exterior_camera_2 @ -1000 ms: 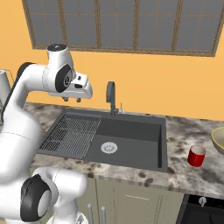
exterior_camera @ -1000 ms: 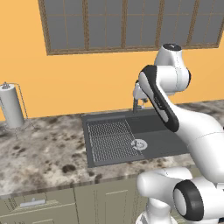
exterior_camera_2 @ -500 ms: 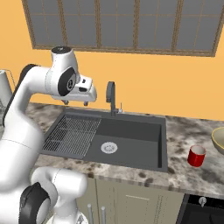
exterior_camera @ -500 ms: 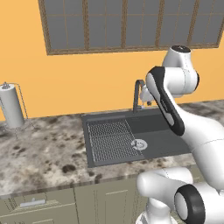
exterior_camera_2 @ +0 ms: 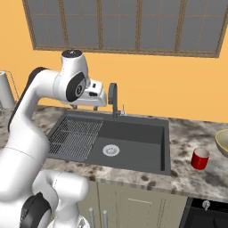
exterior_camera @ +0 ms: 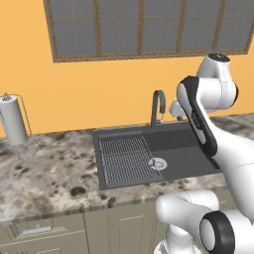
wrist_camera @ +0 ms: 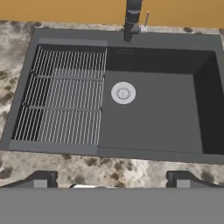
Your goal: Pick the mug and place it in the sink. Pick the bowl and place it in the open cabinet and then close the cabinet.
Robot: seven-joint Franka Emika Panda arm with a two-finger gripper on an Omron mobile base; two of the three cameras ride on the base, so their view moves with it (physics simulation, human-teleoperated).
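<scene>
The main risk from here is the long sideways reach: the mug [exterior_camera_2: 201, 158] stands on the speckled surface [exterior_camera_2: 187, 133] to the right of the sink [exterior_camera_2: 129, 141], well apart from the pincer [exterior_camera_2: 95, 90], and close to the bowl [exterior_camera_2: 222, 142], whose rim shows at the right edge of the right base view. A careless approach could knock the small red cup over or bump it into the bowl, since the two stand near each other. The curved faucet [exterior_camera_2: 113, 99] rises well beyond the hand, at the back of the sink, so a low swing that way could clip it.

The arm is raised high, its elbow folded in front of the counter, with the hand held level over the ribbed drainboard [exterior_camera_2: 73, 137] side and looking down. In the hand view the pincer [wrist_camera: 112, 178] is spread wide, its two dark tips far apart at the bottom, with nothing between them; below lie the drain [wrist_camera: 123, 92] and the empty basin. The mug is not yet picked up.
</scene>
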